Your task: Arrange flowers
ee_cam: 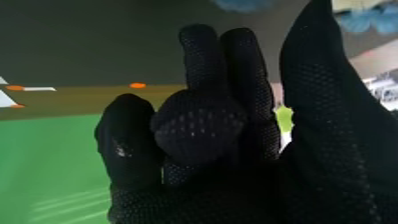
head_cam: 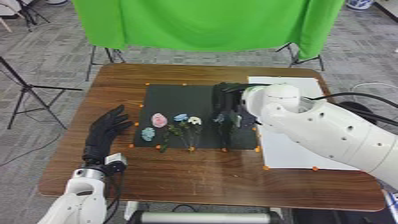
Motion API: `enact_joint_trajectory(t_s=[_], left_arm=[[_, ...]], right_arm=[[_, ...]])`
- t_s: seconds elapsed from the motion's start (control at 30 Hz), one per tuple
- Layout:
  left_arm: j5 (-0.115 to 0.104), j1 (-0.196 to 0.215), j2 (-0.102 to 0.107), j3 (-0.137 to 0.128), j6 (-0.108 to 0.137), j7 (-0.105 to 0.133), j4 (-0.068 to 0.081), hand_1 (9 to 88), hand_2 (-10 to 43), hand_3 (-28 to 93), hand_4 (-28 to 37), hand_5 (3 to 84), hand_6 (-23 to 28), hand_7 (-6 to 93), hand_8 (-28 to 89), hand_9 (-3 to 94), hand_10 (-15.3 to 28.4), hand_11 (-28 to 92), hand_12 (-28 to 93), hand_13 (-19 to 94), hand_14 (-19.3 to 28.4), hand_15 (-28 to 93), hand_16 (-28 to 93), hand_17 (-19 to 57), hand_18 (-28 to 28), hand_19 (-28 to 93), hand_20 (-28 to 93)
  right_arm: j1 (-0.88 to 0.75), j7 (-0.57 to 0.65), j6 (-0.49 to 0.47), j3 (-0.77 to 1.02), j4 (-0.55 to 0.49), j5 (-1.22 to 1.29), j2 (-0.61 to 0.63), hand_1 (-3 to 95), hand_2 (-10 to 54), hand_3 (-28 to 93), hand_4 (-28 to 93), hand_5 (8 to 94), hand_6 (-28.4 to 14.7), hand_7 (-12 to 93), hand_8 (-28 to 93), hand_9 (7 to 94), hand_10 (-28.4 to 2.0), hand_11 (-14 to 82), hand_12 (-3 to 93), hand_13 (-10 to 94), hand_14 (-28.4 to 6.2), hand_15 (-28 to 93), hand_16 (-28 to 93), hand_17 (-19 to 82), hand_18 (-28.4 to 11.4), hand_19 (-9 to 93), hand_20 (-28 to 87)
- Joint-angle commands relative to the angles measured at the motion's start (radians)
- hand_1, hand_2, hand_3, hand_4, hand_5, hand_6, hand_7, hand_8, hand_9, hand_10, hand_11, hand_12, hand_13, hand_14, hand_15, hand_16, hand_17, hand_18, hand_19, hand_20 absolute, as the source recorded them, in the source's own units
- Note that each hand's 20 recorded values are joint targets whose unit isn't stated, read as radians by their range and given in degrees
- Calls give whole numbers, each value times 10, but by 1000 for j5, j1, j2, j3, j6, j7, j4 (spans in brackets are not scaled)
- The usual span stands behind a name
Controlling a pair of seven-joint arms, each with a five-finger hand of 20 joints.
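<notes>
Over the black mat, my right hand is held with its fingers loosely bent and nothing in them. Seen from the right wrist, the same hand has several fingers extended. My left hand lies open left of the mat. On the mat are a pink flower, a light blue flower, a blue flower and a white flower, with green stems. Bluish flowers lie beside and below the right hand. Blue petals appear beyond its fingertips.
A white sheet lies on the brown table right of the mat, partly under the right arm. Orange markers dot the edges of mat and sheet. A green cloth hangs behind the table.
</notes>
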Motion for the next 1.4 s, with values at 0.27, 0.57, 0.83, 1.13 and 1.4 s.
enact_joint_trajectory(t_s=[0.27,0.57,0.83,1.13,1.4], left_arm=[[-4,26,-6,22,-10,-25,23,191,-1,711,-283,433,-10,143,-80,439,126,181,112,374,170,305,2,58,152,113,203],[-2,23,-8,25,-12,-28,25,191,0,709,-283,433,-12,144,-81,439,125,182,111,374,170,306,2,58,151,113,203],[-3,36,-10,19,-11,-28,19,192,-1,710,-283,434,-13,146,-81,439,126,183,111,375,170,306,3,58,152,113,203],[-1,26,-13,29,-13,-29,22,195,-1,710,-283,435,-14,147,-82,438,126,181,111,374,170,306,2,58,152,113,203],[-2,29,-14,26,-14,-35,21,196,0,708,-283,435,-15,146,-82,438,125,181,111,374,170,306,2,58,152,113,203]], right_arm=[[65,-25,4,124,-78,11,93,330,-95,683,-157,564,47,164,-114,617,-134,93,160,886,-26,621,283,614,-148,932,562],[41,173,159,254,-72,-89,156,274,-95,697,-159,552,27,142,-104,596,-150,79,155,883,-30,619,274,610,-149,932,546],[-29,358,-14,272,36,-156,160,202,-95,624,-142,388,-2,47,-58,418,-206,39,109,847,-56,606,269,577,-172,932,501],[-107,447,-117,282,112,-145,133,126,-95,559,-192,209,-30,-13,-40,362,-263,18,60,866,-68,586,253,594,-184,932,472],[-192,466,-42,302,123,-137,142,156,-95,581,-188,272,-7,35,-56,522,-239,57,63,924,-41,572,259,655,-157,932,494]])
